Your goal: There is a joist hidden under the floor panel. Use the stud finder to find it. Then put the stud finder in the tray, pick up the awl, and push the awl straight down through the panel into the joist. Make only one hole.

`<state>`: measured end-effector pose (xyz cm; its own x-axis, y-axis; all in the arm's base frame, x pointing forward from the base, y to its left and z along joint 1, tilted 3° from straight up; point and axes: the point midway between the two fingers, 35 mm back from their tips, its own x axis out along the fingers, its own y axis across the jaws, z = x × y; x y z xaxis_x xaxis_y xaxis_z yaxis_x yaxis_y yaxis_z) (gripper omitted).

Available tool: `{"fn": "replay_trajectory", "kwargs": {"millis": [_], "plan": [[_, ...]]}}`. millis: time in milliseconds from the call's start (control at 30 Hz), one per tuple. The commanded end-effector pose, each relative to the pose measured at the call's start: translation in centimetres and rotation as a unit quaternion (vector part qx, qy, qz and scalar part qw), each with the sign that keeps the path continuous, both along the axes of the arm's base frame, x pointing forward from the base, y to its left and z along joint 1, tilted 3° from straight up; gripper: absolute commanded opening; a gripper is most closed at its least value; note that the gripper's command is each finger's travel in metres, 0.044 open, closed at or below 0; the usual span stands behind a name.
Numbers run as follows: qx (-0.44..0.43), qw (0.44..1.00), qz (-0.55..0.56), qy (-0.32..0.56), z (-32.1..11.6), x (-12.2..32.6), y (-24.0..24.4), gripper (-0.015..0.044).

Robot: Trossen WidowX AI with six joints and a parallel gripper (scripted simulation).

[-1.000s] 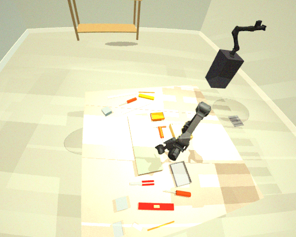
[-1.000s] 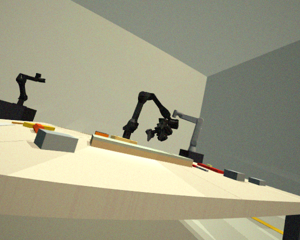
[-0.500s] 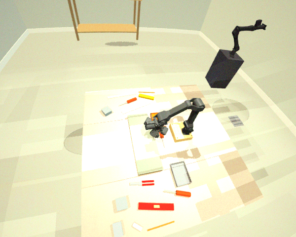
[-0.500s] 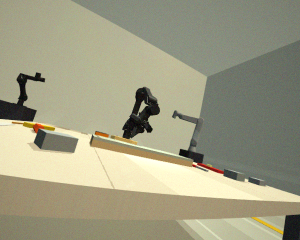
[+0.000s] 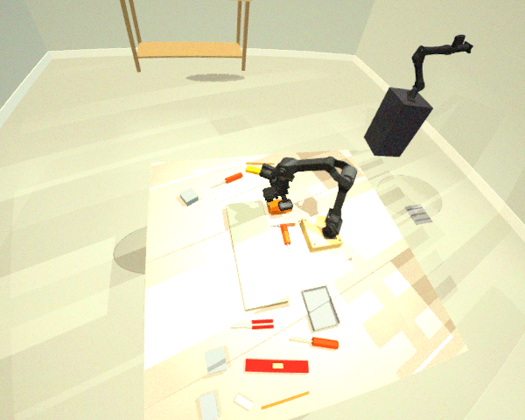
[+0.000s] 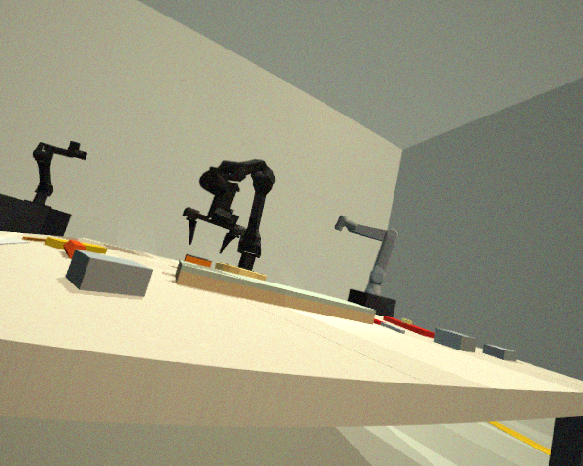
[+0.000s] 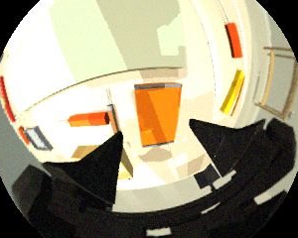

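The orange stud finder (image 5: 274, 207) (image 6: 197, 260) (image 7: 158, 116) lies on the table beside one end of the floor panel (image 5: 258, 271) (image 6: 282, 295) (image 7: 84, 45). My gripper (image 5: 277, 197) (image 6: 206, 248) (image 7: 157, 127) is open and empty, pointing down a little above the stud finder. In the wrist view the stud finder shows between and beyond the fingertips. An orange-handled tool with a thin shaft, apparently the awl (image 5: 285, 234) (image 7: 89, 119), lies between the panel and the arm's base. The grey tray (image 5: 320, 307) (image 7: 37, 138) is empty, near the panel's other end.
A tan block (image 5: 314, 241) (image 6: 236, 271) is at the arm's base. Beyond the stud finder lie a yellow object (image 5: 253, 170) (image 7: 232, 93) and a red-handled tool (image 5: 234, 178) (image 7: 233, 40). Red pliers (image 5: 261, 322), another screwdriver (image 5: 325, 343) and a red level (image 5: 276, 366) lie past the tray.
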<state>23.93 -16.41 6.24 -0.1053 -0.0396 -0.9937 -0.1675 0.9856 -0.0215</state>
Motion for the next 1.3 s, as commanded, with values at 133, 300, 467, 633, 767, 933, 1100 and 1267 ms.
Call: {"fn": "replay_trajectory", "kwargs": {"millis": [133, 300, 467, 633, 767, 933, 1100, 1267], "plan": [[0.017, 0.999, -0.037, -0.008, 0.2, -0.4, -0.8, 0.0440], [0.017, 0.999, -0.037, -0.008, 0.2, -0.8, -1.1, 0.0440], [0.017, 0.999, -0.037, -0.008, 0.2, -1.2, -1.5, 0.0440], [0.017, 0.999, -0.037, -0.008, -0.2, -1.2, -1.5, 0.0440], [0.017, 0.999, -0.037, -0.008, -0.9, -1.2, -1.6, 0.0440], [0.017, 0.999, -0.037, -0.008, -1.7, -1.2, -1.6, 0.0440], [0.017, 0.999, -0.037, -0.008, -2.5, -1.2, -1.6, 0.0440], [0.017, 0.999, -0.037, -0.008, -3.3, -1.2, -1.6, 0.0440]]}}
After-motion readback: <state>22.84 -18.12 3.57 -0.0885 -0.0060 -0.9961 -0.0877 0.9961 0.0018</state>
